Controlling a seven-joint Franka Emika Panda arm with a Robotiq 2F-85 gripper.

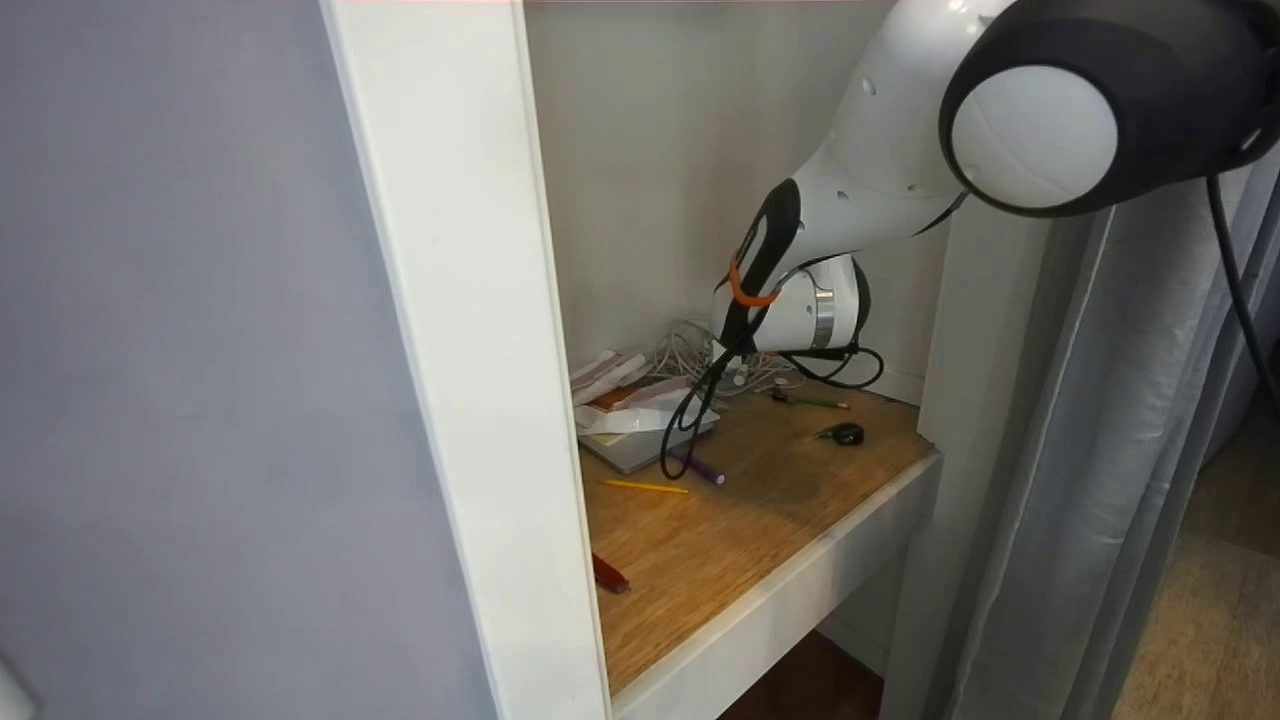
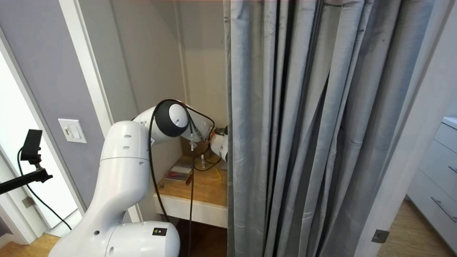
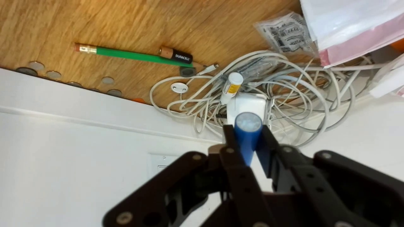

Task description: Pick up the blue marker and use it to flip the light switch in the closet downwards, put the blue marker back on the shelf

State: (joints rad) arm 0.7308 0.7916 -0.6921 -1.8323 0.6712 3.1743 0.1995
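In the wrist view my gripper (image 3: 247, 131) is shut on the blue marker (image 3: 248, 121). The marker's round pale end points toward the camera, and its far part is hidden between the fingers. The light switch (image 3: 161, 160) shows as a pale wall plate left of the gripper, partly covered by a finger linkage. The wooden shelf (image 1: 750, 530) spans the closet (image 1: 640, 160); it also shows in an exterior view (image 2: 205, 189) and in the wrist view (image 3: 132, 22). The arm reaches in above the shelf. In both exterior views the gripper and held marker are hidden.
On the shelf lie a purple stick (image 1: 706, 468), yellow pencil (image 1: 645, 486), red marker (image 1: 609, 574) and dark round object (image 1: 846, 434). Tangled cables (image 3: 205, 101), a battery (image 3: 176, 54) and a green pencil (image 3: 132, 55) lie near the wall. A grey curtain (image 2: 303, 125) hangs before the closet.
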